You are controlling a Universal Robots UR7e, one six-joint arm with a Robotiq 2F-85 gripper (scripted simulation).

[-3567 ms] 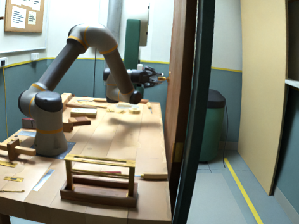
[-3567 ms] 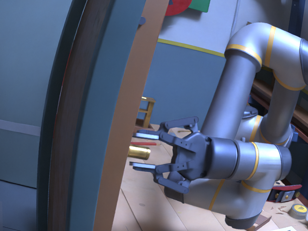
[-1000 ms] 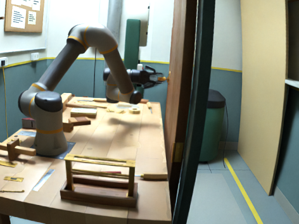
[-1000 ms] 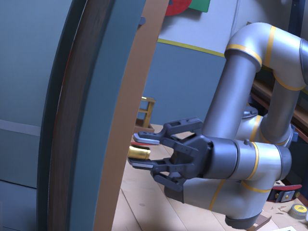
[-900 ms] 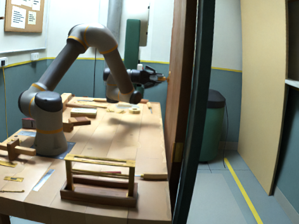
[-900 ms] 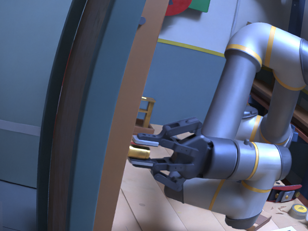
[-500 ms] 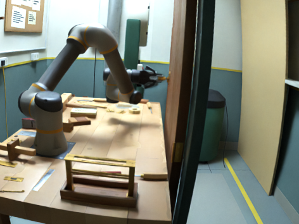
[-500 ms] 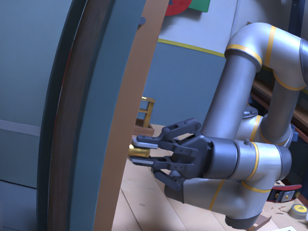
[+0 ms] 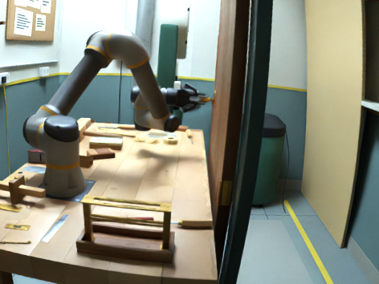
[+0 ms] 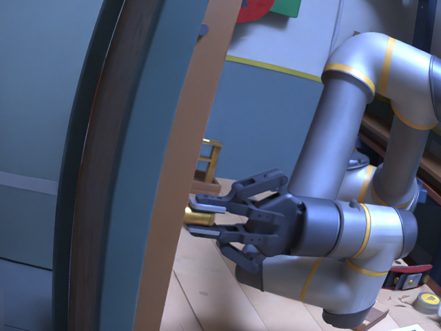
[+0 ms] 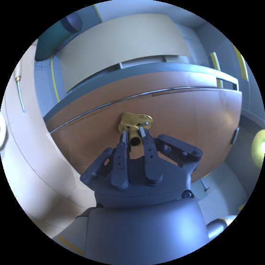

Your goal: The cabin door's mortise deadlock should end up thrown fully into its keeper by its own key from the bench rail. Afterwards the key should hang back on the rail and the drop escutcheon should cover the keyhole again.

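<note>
The brown cabin door [image 9: 227,100] stands on edge along the right side of the workbench, in its dark green frame. A brass key [image 10: 198,216] sticks straight out of the door's face, its round end [image 11: 135,141] pointing back at the wrist camera. My gripper [image 10: 205,219] reaches level toward the door with its two fingers closed on the key, one above and one below it. The brass drop escutcheon [image 11: 134,121] sits swung aside around the key on the door. The wooden bench rail [image 9: 126,226] stands at the near edge of the bench, with no key seen on it.
The workbench [image 9: 120,180] carries wood blocks, a mallet [image 9: 20,189], a roll of tape [image 9: 170,140] and small brass parts around the arm's base. A green bin [image 9: 269,158] and a pale leaning board [image 9: 335,116] stand beyond the door.
</note>
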